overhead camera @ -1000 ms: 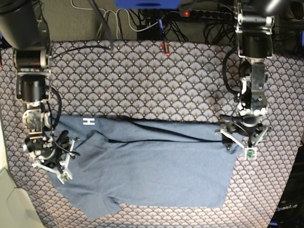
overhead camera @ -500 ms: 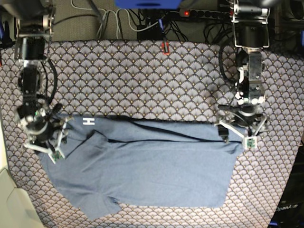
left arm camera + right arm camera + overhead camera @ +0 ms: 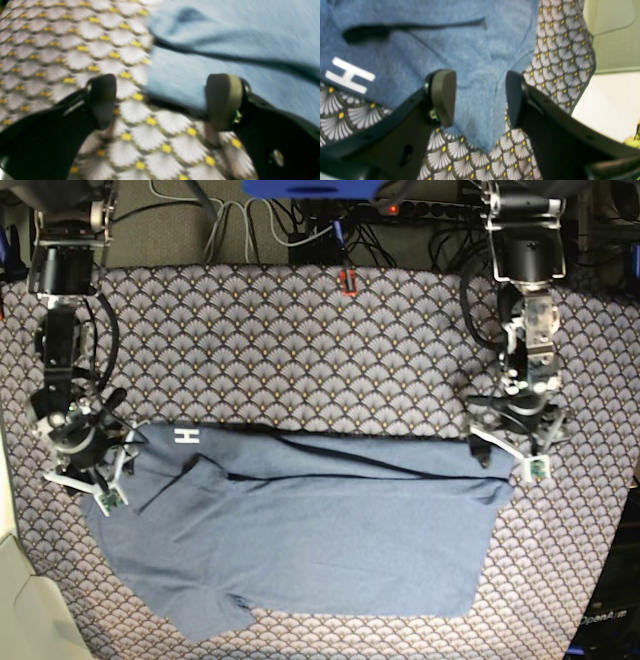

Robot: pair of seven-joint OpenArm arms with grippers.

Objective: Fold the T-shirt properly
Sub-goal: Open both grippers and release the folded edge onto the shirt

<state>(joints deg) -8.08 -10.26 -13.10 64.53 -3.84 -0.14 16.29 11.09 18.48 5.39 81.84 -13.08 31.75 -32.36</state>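
Cloth (image 3: 300, 330) covers table. Shirt (image 3: 320, 530) lies flat on it, long axis side to side, one fold made.

L gripper (image 3: 512, 448) at shirt's far corner, base-view right; jaws wide apart, straddling the edge, empty.

R gripper (image 3: 85, 470) at opposite end, jaws apart over fabric near "H" (image 3: 186, 436), empty.

L arm nearer.

Table cover: we see a scallop-patterned tablecloth (image 3: 300, 340), grey fans with yellow dots.
Behind it: we see a power strip (image 3: 440, 210) and tangled cables (image 3: 250, 225).
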